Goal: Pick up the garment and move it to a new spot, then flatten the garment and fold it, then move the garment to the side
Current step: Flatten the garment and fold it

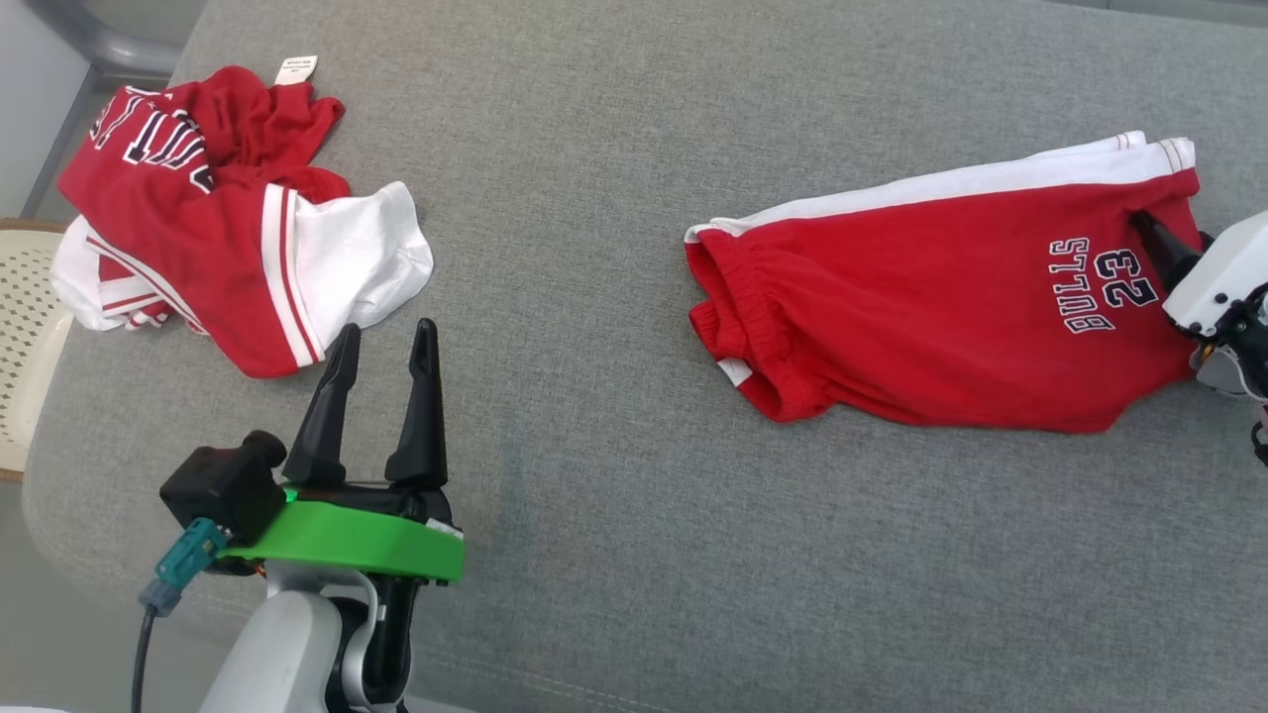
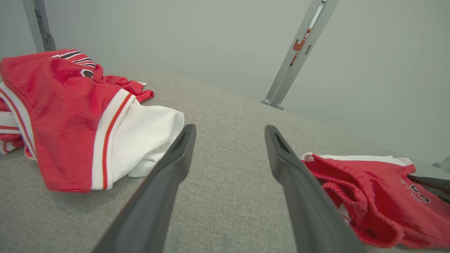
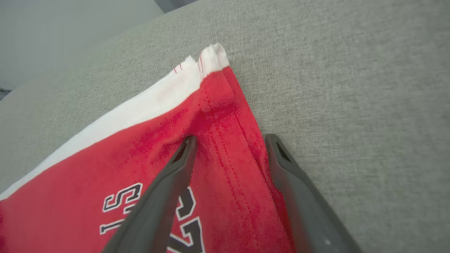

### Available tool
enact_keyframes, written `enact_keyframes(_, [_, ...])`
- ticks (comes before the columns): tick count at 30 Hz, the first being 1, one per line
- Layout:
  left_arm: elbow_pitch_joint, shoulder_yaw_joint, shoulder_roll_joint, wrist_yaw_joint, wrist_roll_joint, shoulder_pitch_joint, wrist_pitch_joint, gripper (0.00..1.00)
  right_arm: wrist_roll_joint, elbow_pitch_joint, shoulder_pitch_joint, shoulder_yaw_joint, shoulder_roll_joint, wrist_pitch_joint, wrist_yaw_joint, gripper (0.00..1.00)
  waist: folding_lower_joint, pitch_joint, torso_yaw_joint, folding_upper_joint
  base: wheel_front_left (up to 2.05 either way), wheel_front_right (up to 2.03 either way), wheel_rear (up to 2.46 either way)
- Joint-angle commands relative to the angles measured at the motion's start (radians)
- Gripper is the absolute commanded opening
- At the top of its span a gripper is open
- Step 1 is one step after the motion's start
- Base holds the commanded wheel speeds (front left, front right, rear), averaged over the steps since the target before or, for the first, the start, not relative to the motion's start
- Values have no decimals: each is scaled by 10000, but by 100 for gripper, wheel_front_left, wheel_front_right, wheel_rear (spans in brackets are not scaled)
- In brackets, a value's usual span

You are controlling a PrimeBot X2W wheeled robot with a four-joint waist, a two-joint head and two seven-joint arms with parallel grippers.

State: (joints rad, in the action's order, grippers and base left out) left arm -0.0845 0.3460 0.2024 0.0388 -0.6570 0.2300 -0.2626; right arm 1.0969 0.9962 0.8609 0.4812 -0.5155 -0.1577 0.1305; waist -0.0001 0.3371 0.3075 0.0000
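Observation:
Red shorts (image 1: pixel 941 297) with a white side stripe and "BULLS 23" print lie folded flat on the right of the grey cushion (image 1: pixel 614 475). My right gripper (image 3: pixel 229 138) is open at their right hem, one finger over the red cloth and the other along the hem's edge; in the head view the right gripper (image 1: pixel 1149 230) reaches in from the right border. The shorts (image 3: pixel 105 165) fill the lower left of the right wrist view. My left gripper (image 1: pixel 386 332) is open and holds nothing, just right of a crumpled red and white jersey (image 1: pixel 198 228). The left wrist view shows the left gripper (image 2: pixel 230 128) between jersey (image 2: pixel 70 133) and shorts (image 2: pixel 369 189).
A cream perforated basket or seat (image 1: pixel 20 337) stands beyond the cushion's left edge. The cushion's rounded front corner is at the lower left. A grey metal post (image 2: pixel 299 52) rises behind the cushion. Bare grey fabric lies between the two garments.

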Motion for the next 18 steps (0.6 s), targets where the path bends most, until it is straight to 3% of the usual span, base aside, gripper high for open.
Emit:
enact_keyframes(1, [-107,-98,-154,-138,251,-180,-31,100,214,25,-257,249,369,-780,5,100,1,88,157,0,0,0,0])
enact_keyframes(6, [-544,-285,-580,-498,694,-215,-32,100,840,-247,-322,514,576,-2525,21,100,1,9,173,0,0,0,0])
enact_keyframes(7, [-615,-323,-626,-550,763,-206,-30,100,863,-287,-302,557,558,-2646,19,74,1,0,171,0,0,0,0])
enact_keyframes(8, [-681,-367,-688,-614,836,-175,-32,100,874,-337,-235,598,530,-2736,18,27,1,-9,170,0,0,0,0])
enact_keyframes(9, [-722,-387,-742,-674,852,-146,-30,100,882,-379,-168,615,501,-2749,18,0,1,-14,168,0,0,0,0])
enact_keyframes(18, [-1064,-630,-1036,-1012,1368,-335,-31,100,978,-598,-101,468,209,-1608,2,0,1,-505,-269,0,0,0,0])
